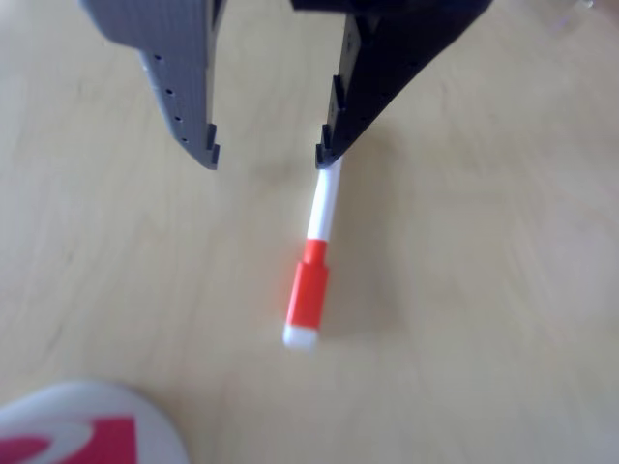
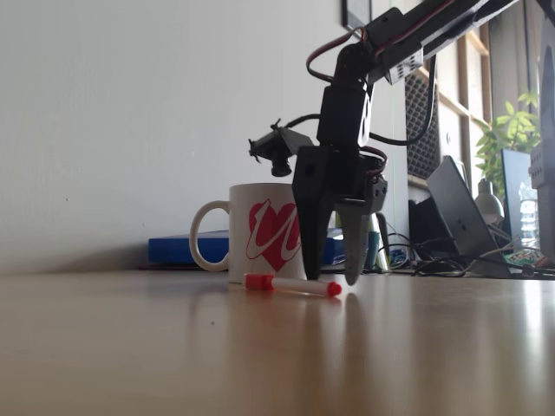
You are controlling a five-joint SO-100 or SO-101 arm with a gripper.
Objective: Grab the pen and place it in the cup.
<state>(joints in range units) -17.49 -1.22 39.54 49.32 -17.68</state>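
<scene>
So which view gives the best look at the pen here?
The other view: the pen lies on the table, white shaft, red cap and white tip clear, its far end by the dark finger of the open gripper. The fixed view shows it side-on, small, before the cup.

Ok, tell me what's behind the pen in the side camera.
In the fixed view, the white cup with a red heart stands right behind the pen, and a blue flat item lies further back. The open gripper covers the cup's right side.

White pen (image 1: 322,227) with red cap, white cup (image 2: 260,245) with red heart
</scene>
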